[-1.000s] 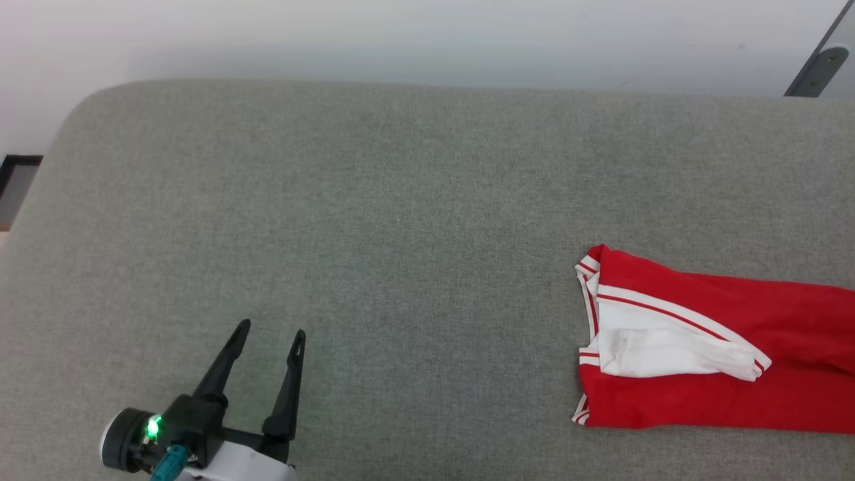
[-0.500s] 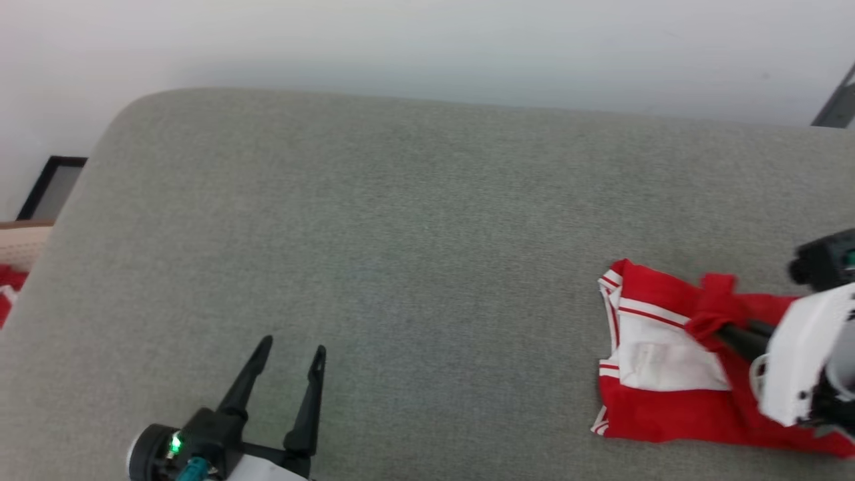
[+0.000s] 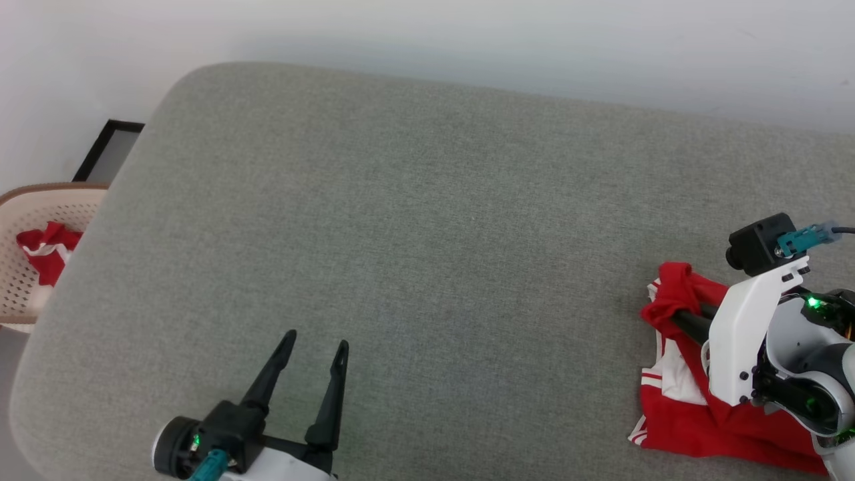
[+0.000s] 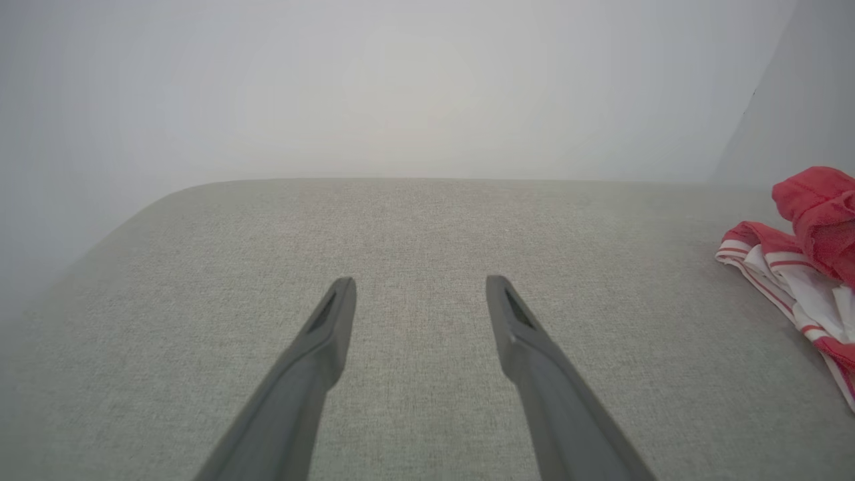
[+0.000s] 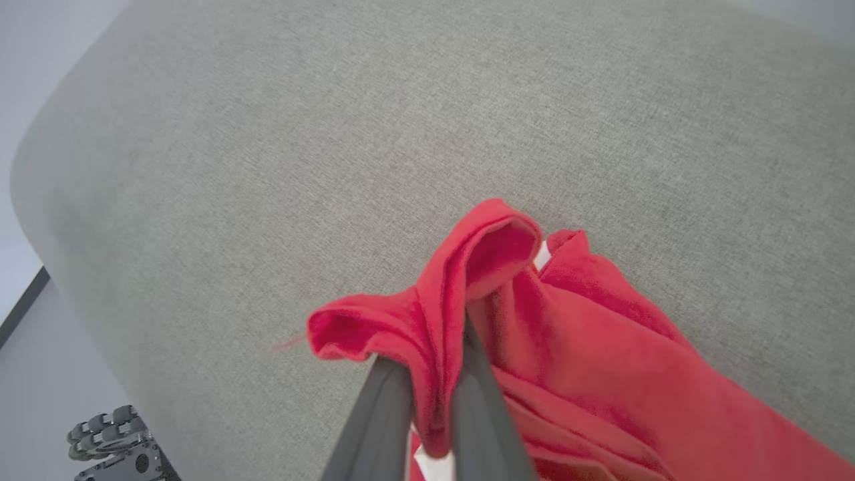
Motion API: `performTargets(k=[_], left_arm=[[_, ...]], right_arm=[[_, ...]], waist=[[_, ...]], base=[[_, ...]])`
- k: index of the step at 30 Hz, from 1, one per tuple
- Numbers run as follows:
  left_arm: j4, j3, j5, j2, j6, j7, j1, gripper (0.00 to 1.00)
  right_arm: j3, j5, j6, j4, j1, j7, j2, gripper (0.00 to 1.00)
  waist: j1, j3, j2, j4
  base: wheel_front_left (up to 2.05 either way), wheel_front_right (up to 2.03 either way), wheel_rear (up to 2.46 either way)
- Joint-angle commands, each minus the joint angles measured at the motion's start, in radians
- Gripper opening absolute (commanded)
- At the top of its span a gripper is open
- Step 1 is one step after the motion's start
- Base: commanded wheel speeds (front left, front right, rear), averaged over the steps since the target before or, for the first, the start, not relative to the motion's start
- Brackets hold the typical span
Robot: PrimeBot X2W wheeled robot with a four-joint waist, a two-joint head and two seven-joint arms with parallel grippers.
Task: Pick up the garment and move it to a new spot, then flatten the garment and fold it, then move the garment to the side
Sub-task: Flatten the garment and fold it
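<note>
Grip first: the right gripper (image 5: 431, 394) is clenched on a raised fold of the garment (image 5: 601, 374), its two dark fingers (image 5: 384, 414) nearly together with red cloth bunched over the tips. From that pinch the fabric slopes down toward 4 o'clock in the right wrist view. Most of it lies on the grey cushion (image 3: 427, 234).

In the head view the garment (image 3: 695, 414) sits at 4 o'clock, a layered heap with white sleeve and striped trim showing under the lifted red peak. The left gripper (image 3: 315, 338) hangs released at 7 o'clock, well apart from the cloth, holding nothing. A pale basket (image 3: 40, 194) with something red inside stands at 9 o'clock, beside the cushion.

Judged from this, the cloth is caught but not clear of the surface. Whether this is the opening pick-up, part of a fold or the closing move aside I cannot tell. The heap is not yet neatly folded, but how far flattening and folding have got I cannot tell either.
</note>
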Motion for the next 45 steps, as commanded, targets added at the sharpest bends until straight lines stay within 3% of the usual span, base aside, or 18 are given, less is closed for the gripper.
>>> performTargets(k=[1,4,5,6,7,8,22,28,38,45], left_arm=[[0.006,-0.005,-0.004,-0.003,-0.004,0.000,-0.012,1.00],[0.017,-0.017,-0.011,-0.002,-0.004,0.001,-0.017,1.00],[0.021,-0.020,-0.012,0.001,-0.004,0.001,-0.018,1.00],[0.025,-0.023,-0.014,0.004,-0.004,0.001,-0.018,1.00],[0.029,-0.024,-0.017,0.008,-0.004,0.001,-0.016,1.00],[0.031,-0.024,-0.018,0.012,-0.004,0.001,-0.013,1.00],[0.066,-0.024,-0.061,0.044,-0.004,0.000,0.028,1.00],[0.121,-0.028,-0.108,0.043,-0.004,0.000,0.017,1.00],[0.167,0.062,-0.113,0.017,-0.004,0.000,0.056,1.00],[0.130,0.092,-0.092,0.028,-0.004,0.000,0.107,1.00]], right_arm=[[0.008,-0.020,-0.002,0.038,-0.014,-0.026,0.002,0.00],[0.030,-0.026,-0.002,0.096,-0.015,-0.058,0.005,0.00],[0.041,-0.020,-0.002,0.109,-0.014,-0.070,0.007,0.10],[0.051,-0.012,-0.002,0.119,-0.011,-0.078,0.009,0.36],[0.063,-0.001,-0.002,0.126,-0.010,-0.087,0.010,0.82],[0.071,0.010,-0.002,0.131,-0.009,-0.096,0.010,1.00],[0.113,0.124,-0.002,0.142,-0.012,-0.292,-0.069,1.00],[0.137,0.158,-0.002,0.239,-0.002,-0.498,-0.108,1.00],[0.197,0.129,-0.002,0.433,0.020,-0.922,-0.083,1.00],[0.171,0.068,-0.002,0.444,0.077,-1.005,-0.062,1.00]], waist=[[0.0000,0.001,0.0000,0.005],[0.0000,-0.008,0.0000,0.003],[0.0000,-0.013,0.0000,0.000],[0.0000,-0.019,0.0000,-0.003],[0.0000,-0.026,0.0000,-0.009],[0.0000,-0.033,0.0000,-0.016],[0.0000,-0.122,0.0000,-0.154],[0.0000,-0.137,0.0000,-0.200],[0.0000,-0.205,0.0000,-0.240],[0.0000,-0.238,0.0000,-0.227]], base=[[0.00,0.00,0.00],[0.00,0.00,0.00],[0.00,0.00,0.00],[0.00,0.00,0.00],[0.00,0.00,0.00],[0.00,0.00,0.00],[0.00,0.00,0.00],[0.00,0.00,0.00],[0.00,0.00,0.00],[0.00,0.00,0.00]])
